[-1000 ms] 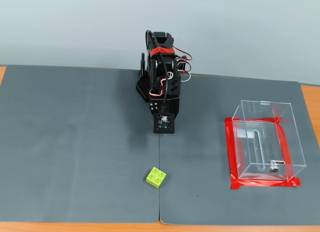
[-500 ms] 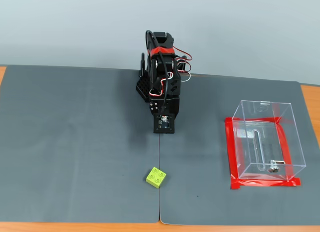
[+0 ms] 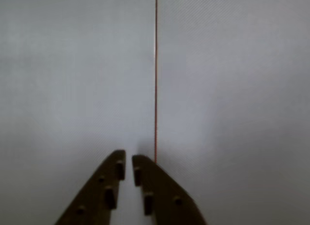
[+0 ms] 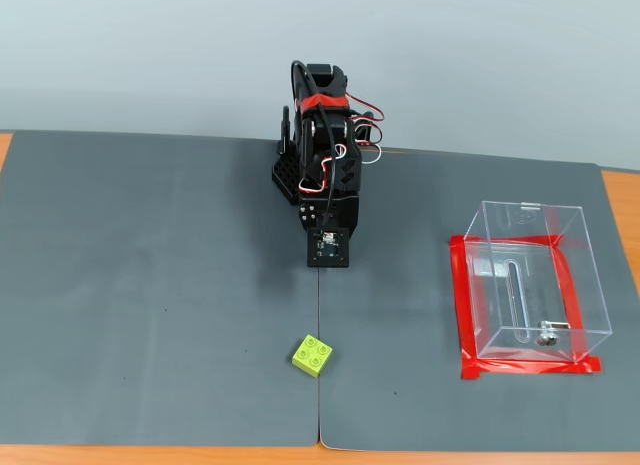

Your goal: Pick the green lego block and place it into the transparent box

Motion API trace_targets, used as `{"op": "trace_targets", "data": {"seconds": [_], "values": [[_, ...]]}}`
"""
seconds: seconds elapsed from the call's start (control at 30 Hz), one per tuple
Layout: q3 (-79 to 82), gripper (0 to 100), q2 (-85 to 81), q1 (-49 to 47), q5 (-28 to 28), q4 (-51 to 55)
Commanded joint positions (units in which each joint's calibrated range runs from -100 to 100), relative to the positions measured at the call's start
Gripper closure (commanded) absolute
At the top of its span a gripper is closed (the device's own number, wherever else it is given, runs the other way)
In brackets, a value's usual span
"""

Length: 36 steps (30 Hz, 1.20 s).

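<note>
The green lego block [image 4: 313, 355] lies on the grey mat near the front edge, just left of the mat seam; the wrist view does not show it. The transparent box [image 4: 585, 270] stands at the right, open at the top, with nothing but a slot and a bolt in its base. The arm [image 4: 325, 175] is folded up at the back centre, well behind the block. In the wrist view my gripper [image 3: 128, 159] points over bare mat, its two dark fingers almost touching at the tips and holding nothing.
Red tape [image 4: 462, 310] borders the box's base. A seam [image 3: 156, 75] between the two grey mats runs from the arm toward the front edge. Orange table surface [image 4: 620, 200] shows at the mat's right side and along the front.
</note>
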Motion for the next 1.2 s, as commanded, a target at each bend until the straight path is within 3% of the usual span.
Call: {"op": "trace_targets", "data": {"seconds": [0.0,0.57,0.8,1.17], "values": [[-2.8,98,0.0,0.0,0.2,0.2],[-3.7,98,2.5,-0.2,0.1,-0.5],[-7.8,98,16.4,0.3,0.1,-7.8],[-27.5,98,42.5,-0.2,-0.4,-17.8]]}}
